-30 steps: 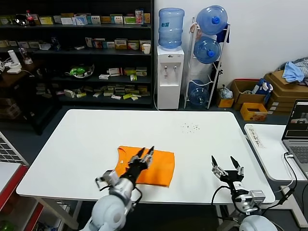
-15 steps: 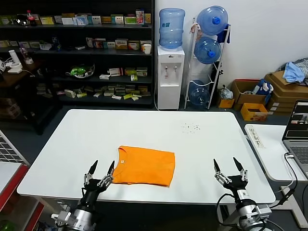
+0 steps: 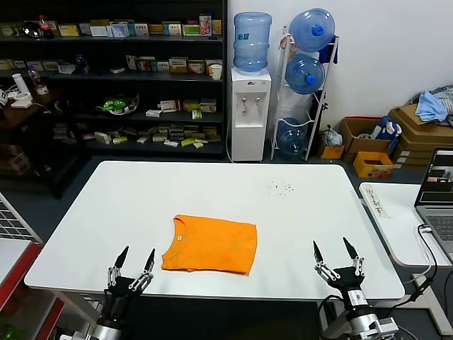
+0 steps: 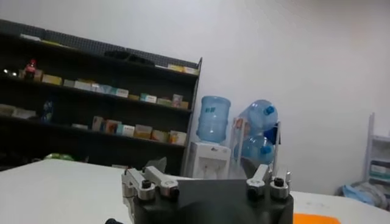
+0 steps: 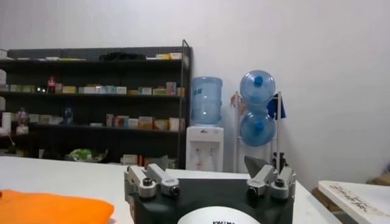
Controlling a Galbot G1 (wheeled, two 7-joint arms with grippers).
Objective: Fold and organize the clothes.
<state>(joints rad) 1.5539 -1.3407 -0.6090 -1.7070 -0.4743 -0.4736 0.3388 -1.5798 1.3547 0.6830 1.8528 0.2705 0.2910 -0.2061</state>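
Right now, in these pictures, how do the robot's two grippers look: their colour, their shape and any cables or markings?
The left gripper and the right gripper look alike: two thin, dark, pointed fingers on silver-grey metal linkages above a black body. In the wrist views, each black body carries silver brackets with dark screws. Black cables loop below the right gripper, and part of a white label shows on its base; its lettering is cut off.

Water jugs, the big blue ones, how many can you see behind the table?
4: one on top of the white dispenser, and three in the rack beside it, top, middle and bottom. More could be hidden out of frame.
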